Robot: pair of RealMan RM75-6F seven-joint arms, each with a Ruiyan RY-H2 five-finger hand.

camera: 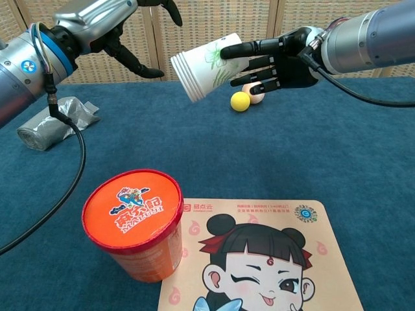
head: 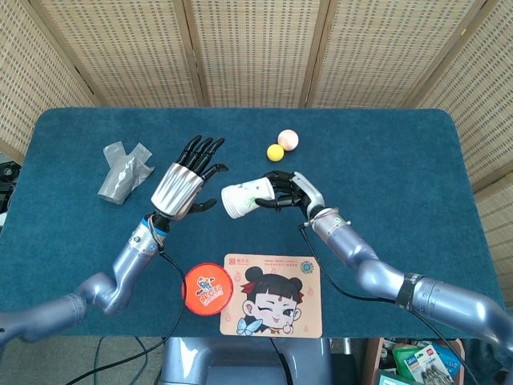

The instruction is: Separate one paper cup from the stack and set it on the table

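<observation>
My right hand (head: 292, 191) (camera: 275, 58) grips a stack of white paper cups (head: 244, 199) (camera: 204, 67) with a green print. The stack is held sideways in the air above the middle of the blue table (head: 385, 160), its rims pointing left. My left hand (head: 188, 178) (camera: 110, 23) hovers just left of the stack with its fingers spread, holding nothing. A small gap separates it from the cup rims.
An orange-lidded tub (head: 207, 289) (camera: 135, 220) stands beside a cartoon-printed mat (head: 272, 295) (camera: 259, 256) at the near edge. A yellow ball (head: 275, 152) (camera: 240, 101) and a peach ball (head: 288, 139) lie behind the cups. Crumpled grey plastic (head: 124, 171) (camera: 55, 122) lies at the left.
</observation>
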